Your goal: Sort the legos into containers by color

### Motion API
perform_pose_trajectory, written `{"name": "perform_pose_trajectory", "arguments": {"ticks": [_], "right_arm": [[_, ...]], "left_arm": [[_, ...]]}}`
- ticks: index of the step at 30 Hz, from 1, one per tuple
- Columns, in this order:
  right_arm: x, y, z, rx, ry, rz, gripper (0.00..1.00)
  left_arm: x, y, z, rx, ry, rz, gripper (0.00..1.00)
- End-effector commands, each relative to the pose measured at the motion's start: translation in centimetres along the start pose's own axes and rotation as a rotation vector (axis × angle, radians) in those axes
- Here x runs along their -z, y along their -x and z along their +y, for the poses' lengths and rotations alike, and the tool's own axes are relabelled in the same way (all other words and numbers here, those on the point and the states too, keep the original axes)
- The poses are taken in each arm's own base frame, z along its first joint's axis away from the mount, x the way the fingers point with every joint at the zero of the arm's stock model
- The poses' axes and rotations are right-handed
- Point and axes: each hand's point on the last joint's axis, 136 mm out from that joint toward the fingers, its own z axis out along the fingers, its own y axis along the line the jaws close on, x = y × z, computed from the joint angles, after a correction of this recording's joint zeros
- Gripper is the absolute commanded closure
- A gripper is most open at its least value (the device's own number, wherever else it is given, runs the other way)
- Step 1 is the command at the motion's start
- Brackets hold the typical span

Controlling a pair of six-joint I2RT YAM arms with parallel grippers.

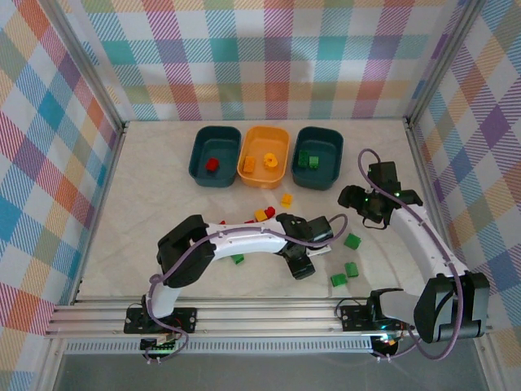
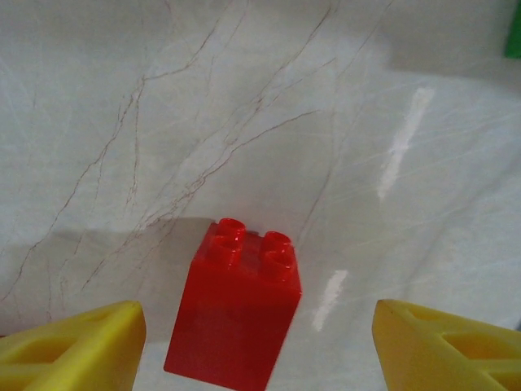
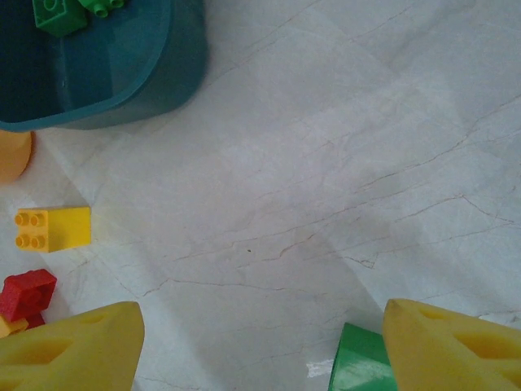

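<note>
Two pairs of fingers, both apart.
Left gripper flanks red lego; right gripper over tabletop, green lego at 5 o'clock.

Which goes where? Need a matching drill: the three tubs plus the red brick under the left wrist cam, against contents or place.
Things:
1. left teal tub
2. orange tub
3. right teal tub
4. tall red brick

Contents or place:
A. green bricks inside
B. on the table, between the open left jaws
C. yellow-orange bricks inside
D. small red brick inside

Pairs: 1-D, 2-C, 3-A, 4-B.
</note>
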Motion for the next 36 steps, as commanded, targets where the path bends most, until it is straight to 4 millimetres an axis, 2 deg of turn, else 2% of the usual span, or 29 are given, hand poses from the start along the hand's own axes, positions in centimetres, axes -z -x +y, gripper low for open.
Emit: {"name": "perform_pose_trajectory", "arguments": {"ticks": [1,11,20,25,31,36], "right_arm": [[-0.5,-0.4,-0.3,0.008,0.01,0.019,0.23],[-0.7,-0.1,0.3,0.001,0.036,0.022,0.23],[0.2,0.0,0.2,0.02,0.032,0.008,0.24],[0.3,0.2,0.6,0.01,0.052,0.0,0.25],[0.5,0.4,0.9,0.008,0.064,-0.007,0.25],[0.7,0.3,0.9,0.014,0.067,-0.011,0.25]], "left_arm": [[-0.7,-0.5,0.3,-0.051,0.042,0.038,0.26],[-1.7,0.8,1.3,-0.06,0.099,-0.011,0.27],[-3.4,-1.0,1.7,-0.045,0.054,0.065,0.35],[-3.5,-1.4,1.4,-0.02,0.041,0.073,0.49],[-2.5,-1.2,2.2,-0.008,0.08,0.059,0.67],[-1.2,-0.2,3.0,0.009,0.098,0.027,0.73]]}}
